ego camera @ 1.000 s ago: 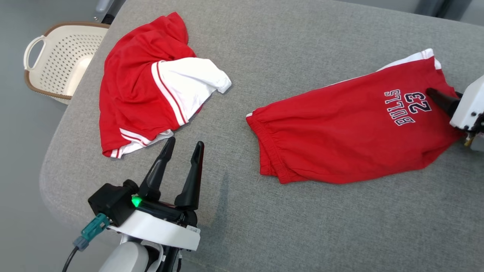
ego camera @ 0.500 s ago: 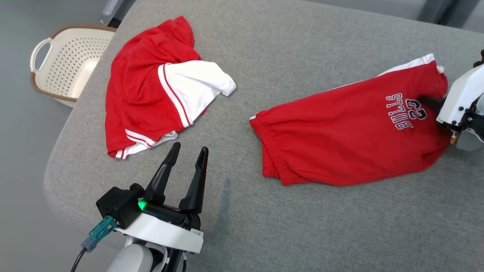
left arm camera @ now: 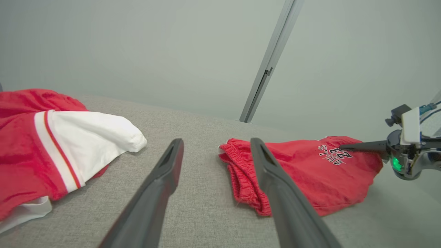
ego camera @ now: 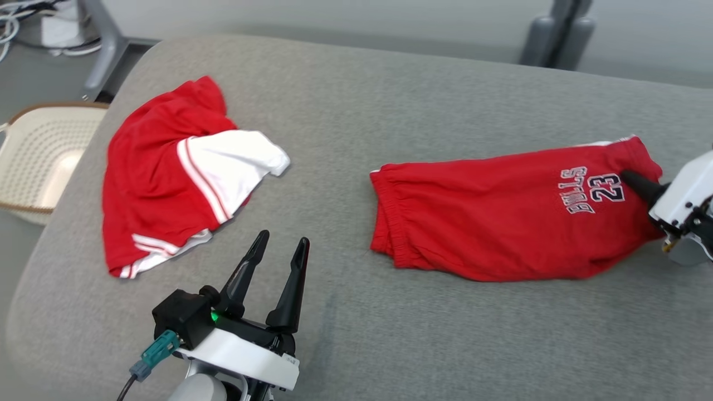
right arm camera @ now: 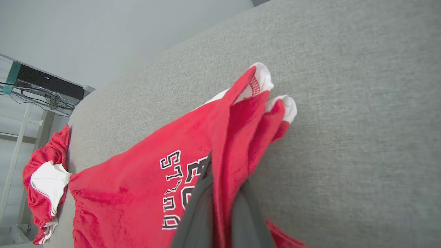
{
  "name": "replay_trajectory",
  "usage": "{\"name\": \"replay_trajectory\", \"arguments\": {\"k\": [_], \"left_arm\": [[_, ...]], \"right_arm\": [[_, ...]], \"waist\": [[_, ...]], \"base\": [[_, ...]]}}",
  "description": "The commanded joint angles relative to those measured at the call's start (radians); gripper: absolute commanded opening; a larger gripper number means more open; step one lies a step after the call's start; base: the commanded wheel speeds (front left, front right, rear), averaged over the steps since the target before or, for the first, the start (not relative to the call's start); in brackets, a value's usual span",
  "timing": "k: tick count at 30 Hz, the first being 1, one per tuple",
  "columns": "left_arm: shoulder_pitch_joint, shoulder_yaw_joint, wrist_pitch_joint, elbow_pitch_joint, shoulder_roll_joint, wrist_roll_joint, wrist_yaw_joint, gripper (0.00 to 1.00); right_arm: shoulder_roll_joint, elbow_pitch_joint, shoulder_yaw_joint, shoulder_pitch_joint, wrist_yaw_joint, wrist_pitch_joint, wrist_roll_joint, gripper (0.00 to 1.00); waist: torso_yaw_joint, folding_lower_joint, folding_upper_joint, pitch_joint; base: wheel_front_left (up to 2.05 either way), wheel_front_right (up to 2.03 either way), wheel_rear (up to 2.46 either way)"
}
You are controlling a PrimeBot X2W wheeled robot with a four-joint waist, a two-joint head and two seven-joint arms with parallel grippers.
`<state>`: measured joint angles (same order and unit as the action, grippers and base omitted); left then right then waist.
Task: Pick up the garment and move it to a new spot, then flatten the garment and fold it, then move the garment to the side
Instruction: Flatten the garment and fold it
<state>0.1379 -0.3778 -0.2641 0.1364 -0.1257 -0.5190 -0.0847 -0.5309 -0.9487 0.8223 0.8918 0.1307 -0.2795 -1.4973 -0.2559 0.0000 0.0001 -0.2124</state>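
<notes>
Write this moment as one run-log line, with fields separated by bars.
right gripper: shut on red Bulls shorts | left gripper: open over grey cushion | red-and-white garment: crumpled, untouched

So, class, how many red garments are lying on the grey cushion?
2. The crumpled red-and-white garment lies on the left; the red shorts printed BULLS 23 lie on the right, one end pinched by the right gripper. No others seem hidden.

a wide padded top covered in grey woven cloth, rounded at the corners, takes up most of the space. to its left a cream basket with holes and a brown rim stands on the grey floor. beyond it are a slanted metal leg and loose cables. two grey posts rise past the far edge. the wall is plain pale grey-green with a metal strip running up it. a black box sits on a pale rack. the light is soft and even.
</notes>
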Motion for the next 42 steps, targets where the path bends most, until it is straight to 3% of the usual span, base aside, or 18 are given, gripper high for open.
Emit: {"name": "replay_trajectory", "arguments": {"k": [1, 8, 17, 29, 42], "left_arm": [[-0.003, 0.001, 0.000, 0.001, -0.010, 0.010, -0.003, 1.00], [0.002, 0.000, 0.005, -0.006, -0.020, 0.007, 0.002, 1.00], [-0.007, -0.003, 0.004, 0.008, -0.013, -0.009, 0.002, 1.00], [-0.023, 0.014, 0.000, 0.018, -0.015, -0.016, 0.005, 1.00], [-0.017, -0.007, -0.002, 0.046, 0.004, -0.013, -0.007, 1.00]], "right_arm": [[-0.013, 0.003, -0.001, -0.022, 0.000, 0.009, -0.006, 0.00], [-0.055, -0.022, 0.008, -0.050, 0.000, 0.081, 0.026, 0.00], [-0.040, 0.026, 0.055, -0.017, 0.000, 0.110, 0.078, 0.00], [0.061, 0.083, 0.132, 0.026, 0.000, 0.097, 0.116, 0.00], [0.171, -0.006, 0.181, 0.042, 0.000, 0.046, 0.097, 0.00]], "waist": [[0.042, 0.0000, -0.0001, 0.026], [0.105, 0.0000, -0.0001, 0.043], [0.120, 0.0000, -0.0001, 0.068], [0.065, 0.0000, -0.0001, 0.101], [-0.057, 0.0000, -0.0001, 0.083]], "base": [[0.00, 0.00, 0.00], [0.00, 0.00, 0.00], [0.00, 0.00, 0.00], [0.00, 0.00, 0.00], [0.00, 0.00, 0.00]]}}
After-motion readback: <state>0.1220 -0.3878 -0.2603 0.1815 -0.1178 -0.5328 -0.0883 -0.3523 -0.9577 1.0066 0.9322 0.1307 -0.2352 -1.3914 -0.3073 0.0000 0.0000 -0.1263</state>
